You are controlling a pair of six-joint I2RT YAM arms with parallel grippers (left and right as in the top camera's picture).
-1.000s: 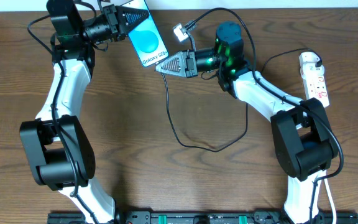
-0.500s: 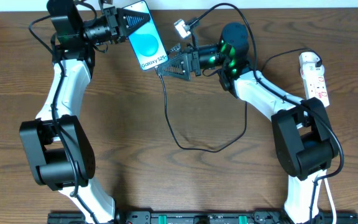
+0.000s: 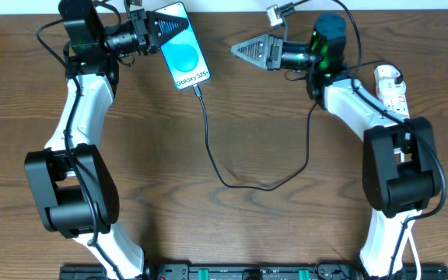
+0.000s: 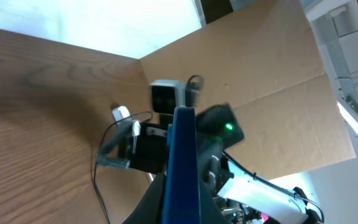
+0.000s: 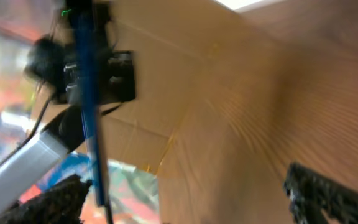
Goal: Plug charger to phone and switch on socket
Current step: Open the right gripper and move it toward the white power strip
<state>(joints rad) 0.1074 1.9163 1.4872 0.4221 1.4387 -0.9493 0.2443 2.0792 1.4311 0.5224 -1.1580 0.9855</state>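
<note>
The wood-grain tabletop (image 3: 146, 155) carries the whole show. Up at its far edge the left gripper (image 3: 169, 25) has its jaws clamped on the phone (image 3: 185, 54), screen up and tilted. That leaves the phone's bottom edge jutting out past the jaws, open to a cable, and in the left wrist view the phone sits edge-on right between them. Facing it, well apart, the right gripper (image 3: 238, 50) hangs with jaws spread wide and nothing between them; its wrist view shows the phone's blue edge held in the left gripper. Behind those jaws, past the wrist, lies the socket (image 3: 387, 78), partly hidden by the forearm, its switch too small to read. The charger (image 3: 208, 132) loops slack below both jaws, and its plug tip (image 3: 196, 87) meets the phone's bottom edge, seated by the look of it. My call: the plugging is done and the empty right jaws are free for the socket switch.
</note>
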